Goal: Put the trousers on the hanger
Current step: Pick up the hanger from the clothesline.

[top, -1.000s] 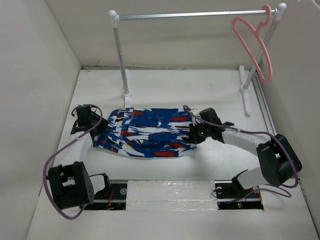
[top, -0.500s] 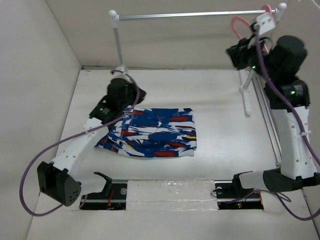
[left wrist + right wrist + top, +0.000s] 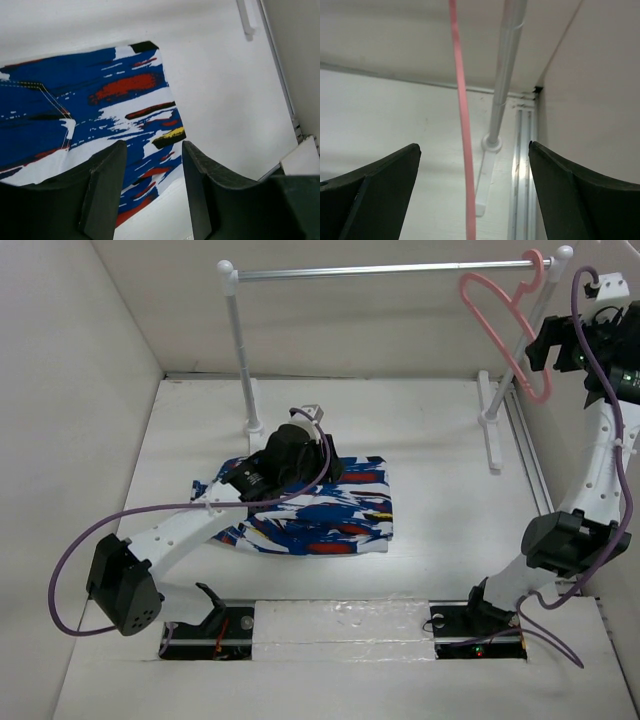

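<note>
The trousers lie folded flat left of the tabletop's centre, and the left gripper hovers over their far edge, fingers parted and empty. The hanger hangs at the right end of the rail, its wire in line with the gap of the right gripper, whose fingers are spread wide and touch nothing. That gripper should probably centre on the wire, close firmly, then lift the hook clear without swinging it
</note>
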